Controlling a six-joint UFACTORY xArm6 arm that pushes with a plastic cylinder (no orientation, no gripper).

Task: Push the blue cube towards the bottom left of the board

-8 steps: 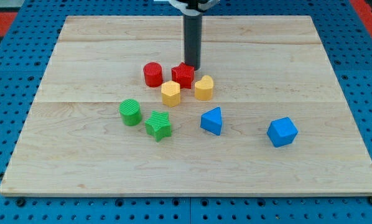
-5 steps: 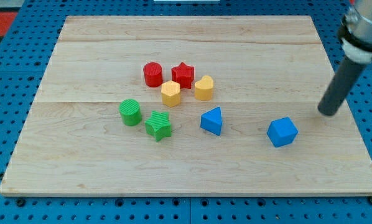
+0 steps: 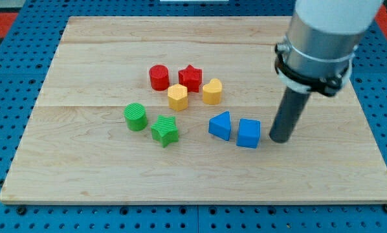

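Observation:
The blue cube (image 3: 248,133) sits on the wooden board (image 3: 83,168), right of centre, touching or nearly touching a blue triangular block (image 3: 221,125) on its left. My tip (image 3: 279,139) rests on the board just to the right of the blue cube, a small gap away. The dark rod rises from it up to the grey arm at the view's top right.
A red cylinder (image 3: 158,77), a red star (image 3: 191,77), a yellow hexagonal block (image 3: 177,97) and a yellow heart-like block (image 3: 212,91) cluster above centre. A green cylinder (image 3: 136,116) and a green star (image 3: 164,130) lie left of the blue blocks.
My tip swung from the red star to the board's right side, then came in leftward. The blue cube has slid left, up against the blue triangular block.

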